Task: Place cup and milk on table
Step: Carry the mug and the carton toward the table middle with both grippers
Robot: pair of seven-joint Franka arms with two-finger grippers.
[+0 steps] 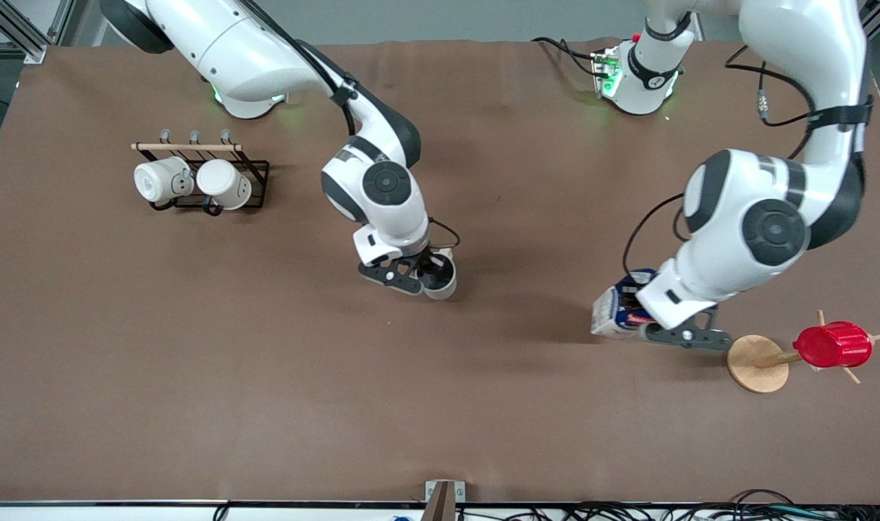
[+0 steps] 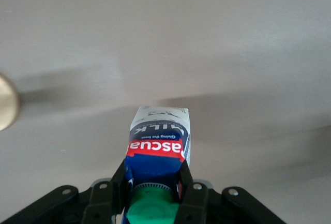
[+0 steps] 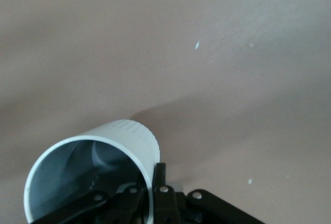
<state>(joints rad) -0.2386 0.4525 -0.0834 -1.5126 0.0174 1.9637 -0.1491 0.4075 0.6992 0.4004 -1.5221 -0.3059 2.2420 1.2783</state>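
Blue-white milk (image 2: 158, 146), cream cup (image 3: 103, 162)

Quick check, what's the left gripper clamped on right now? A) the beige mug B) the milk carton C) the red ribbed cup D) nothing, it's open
B: in the left wrist view the left gripper has its fingers pressed on both sides of the milk just below the green cap; the cup is with the right gripper, one finger inside its rim.
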